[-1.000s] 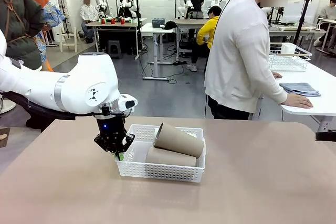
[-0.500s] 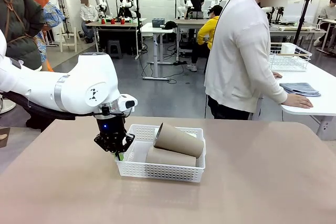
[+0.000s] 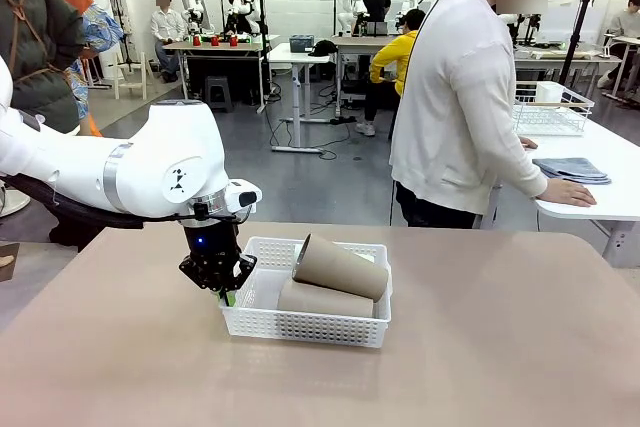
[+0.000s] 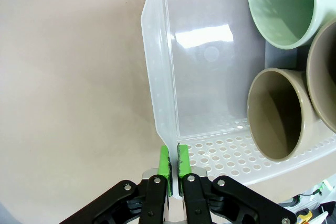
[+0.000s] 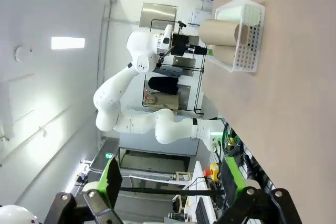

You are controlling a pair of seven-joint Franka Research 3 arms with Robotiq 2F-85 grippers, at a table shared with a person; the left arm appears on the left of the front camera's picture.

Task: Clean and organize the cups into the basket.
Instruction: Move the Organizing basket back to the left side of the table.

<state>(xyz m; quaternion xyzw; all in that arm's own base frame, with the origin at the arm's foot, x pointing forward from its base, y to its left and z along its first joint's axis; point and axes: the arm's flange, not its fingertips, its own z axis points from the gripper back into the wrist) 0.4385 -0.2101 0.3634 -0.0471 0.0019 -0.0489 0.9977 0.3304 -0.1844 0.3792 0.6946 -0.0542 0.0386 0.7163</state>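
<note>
The white lattice basket (image 3: 306,325) sits mid-table with two tan cups (image 3: 340,267) lying in it, one stacked on the other (image 3: 322,301). In the left wrist view a mint green cup (image 4: 283,6) and a tan cup (image 4: 275,115) lie on their sides with open mouths facing me. My left gripper (image 3: 226,294) is shut on the basket's left rim (image 4: 156,93), green pads pinching the thin wall (image 4: 171,162). My right gripper (image 5: 170,179) is open, far from the table's middle, with the basket (image 5: 242,35) distant.
A person in a white top (image 3: 455,97) stands at the far side, a hand (image 3: 568,192) resting on a neighbouring white table beside folded cloths (image 3: 571,169) and a wire basket with wooden rim (image 3: 551,107). Bare tan tabletop (image 3: 480,347) surrounds the basket.
A dark piece at the right edge of the front view, seen a second ago, is gone. The left gripper, basket and cups have not moved.
</note>
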